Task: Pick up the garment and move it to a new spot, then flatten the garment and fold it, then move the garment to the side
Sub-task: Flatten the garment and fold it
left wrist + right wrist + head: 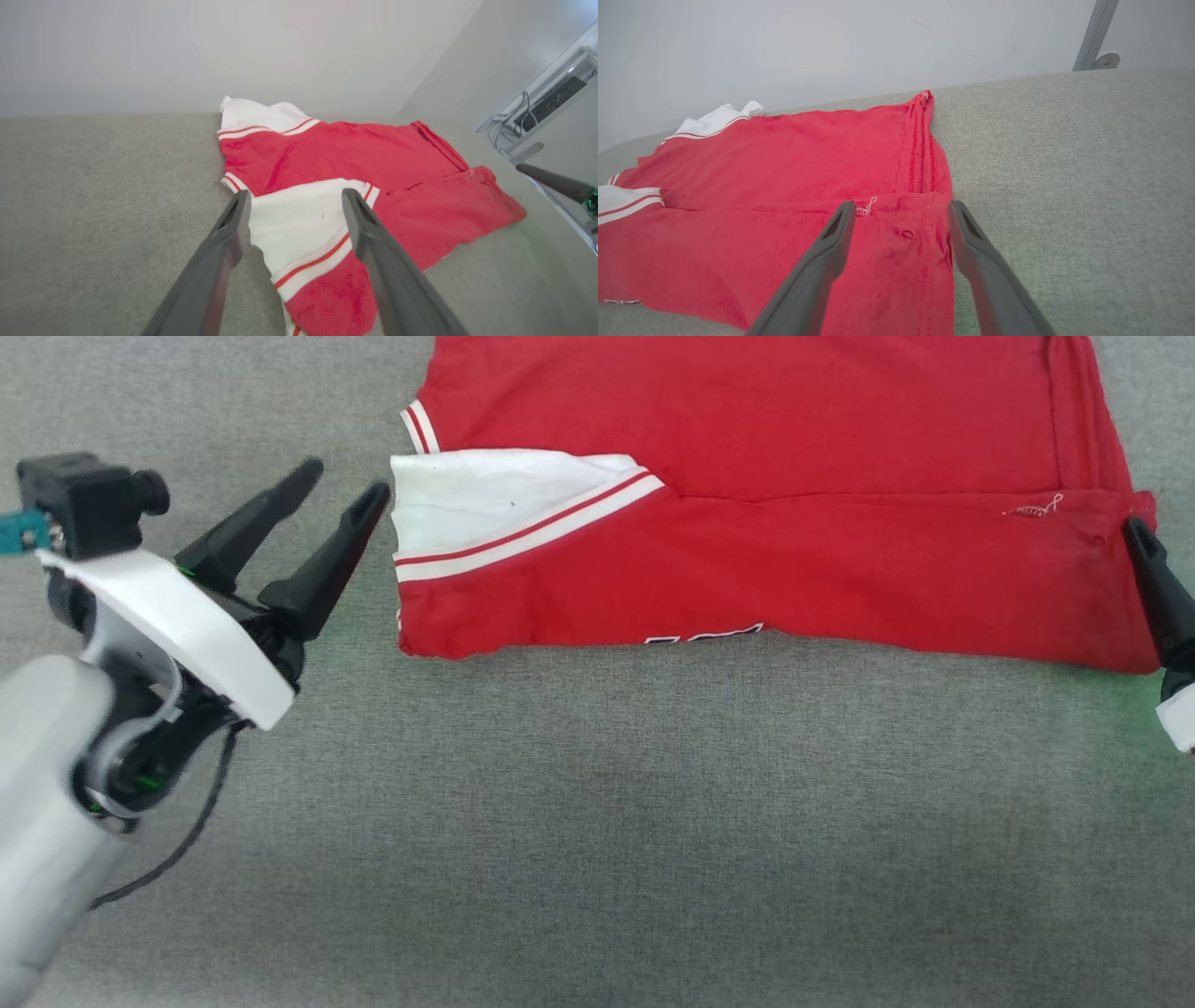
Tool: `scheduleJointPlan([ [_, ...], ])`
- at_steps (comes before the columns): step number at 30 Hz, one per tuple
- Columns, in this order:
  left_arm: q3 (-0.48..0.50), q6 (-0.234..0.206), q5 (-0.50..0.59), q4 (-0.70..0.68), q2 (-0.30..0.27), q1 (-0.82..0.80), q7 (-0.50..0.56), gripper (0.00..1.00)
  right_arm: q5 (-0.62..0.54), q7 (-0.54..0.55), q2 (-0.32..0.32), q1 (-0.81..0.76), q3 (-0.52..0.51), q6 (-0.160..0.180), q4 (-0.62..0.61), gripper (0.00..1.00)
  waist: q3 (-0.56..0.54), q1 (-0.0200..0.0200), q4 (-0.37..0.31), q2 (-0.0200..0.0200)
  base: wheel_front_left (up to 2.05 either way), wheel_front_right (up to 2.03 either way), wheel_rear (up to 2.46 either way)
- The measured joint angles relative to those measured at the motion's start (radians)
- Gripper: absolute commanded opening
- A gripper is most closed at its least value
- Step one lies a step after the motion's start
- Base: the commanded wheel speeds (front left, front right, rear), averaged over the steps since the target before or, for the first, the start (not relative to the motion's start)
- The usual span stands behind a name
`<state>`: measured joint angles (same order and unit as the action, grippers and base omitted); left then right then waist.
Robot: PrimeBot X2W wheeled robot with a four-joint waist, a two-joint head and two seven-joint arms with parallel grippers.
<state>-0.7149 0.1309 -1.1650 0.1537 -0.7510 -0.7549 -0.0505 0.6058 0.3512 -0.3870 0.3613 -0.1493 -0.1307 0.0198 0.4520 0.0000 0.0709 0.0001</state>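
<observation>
The garment [766, 551] is a red shirt lying folded on the grey cloth surface, with a white sleeve [485, 504] with red-striped trim on top at its left end. A strip of lettering peeks out at its near fold. My left gripper [344, 483] stands open just left of the sleeve, holding nothing. In the left wrist view its fingers [233, 224] frame the sleeve [299, 219]. My right gripper [901, 210] hangs open over the garment's [784, 163] right near corner. One of its fingers [1158, 583] shows at the garment's right edge.
The grey cloth surface [597, 821] stretches wide in front of the garment. A pale wall rises behind it. A metal rack with cables [537, 112] stands beyond the right end, and a metal post [1094, 32] stands at the back.
</observation>
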Motion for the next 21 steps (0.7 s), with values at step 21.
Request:
scheduleJointPlan([
  [21,-0.172,-0.121,-0.138,0.097,-0.037,-0.148,0.691,1.0,-0.006,-0.008,0.032,0.011,0.022,0.0,-0.049,1.0,0.048,0.0,-0.076,0.0,0.0,0.0,0.0],
])
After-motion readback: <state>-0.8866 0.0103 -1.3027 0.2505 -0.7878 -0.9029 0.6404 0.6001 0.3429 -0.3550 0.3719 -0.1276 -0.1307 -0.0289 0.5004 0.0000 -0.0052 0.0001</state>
